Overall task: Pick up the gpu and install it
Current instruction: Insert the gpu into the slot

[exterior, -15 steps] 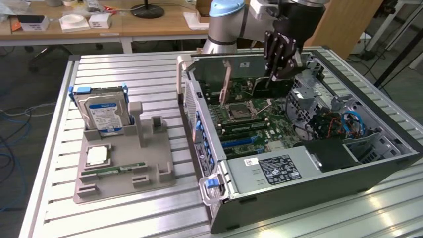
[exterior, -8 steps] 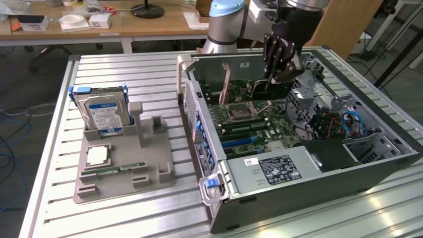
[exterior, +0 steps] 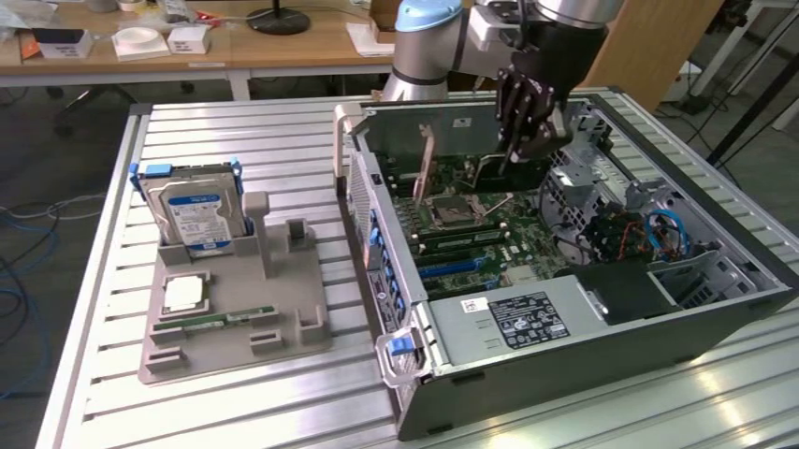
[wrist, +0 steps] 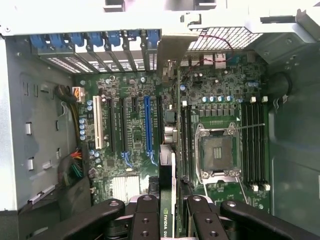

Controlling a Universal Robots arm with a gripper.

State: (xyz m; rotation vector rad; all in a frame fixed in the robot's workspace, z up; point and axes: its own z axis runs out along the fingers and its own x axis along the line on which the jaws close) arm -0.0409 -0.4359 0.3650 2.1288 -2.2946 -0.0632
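One arm (exterior: 431, 42) angled downward, gripper (wrist: 173, 216) clamping gpu (wrist: 173, 165)

Open room above motherboard (exterior: 481, 238); drive cage (exterior: 577, 182) perhaps near fingers (exterior: 530, 112).

Bright even light, glare on table (exterior: 268, 412)

print on gpu (wrist: 166, 222) legible, hard drive label (exterior: 197, 217) illegible
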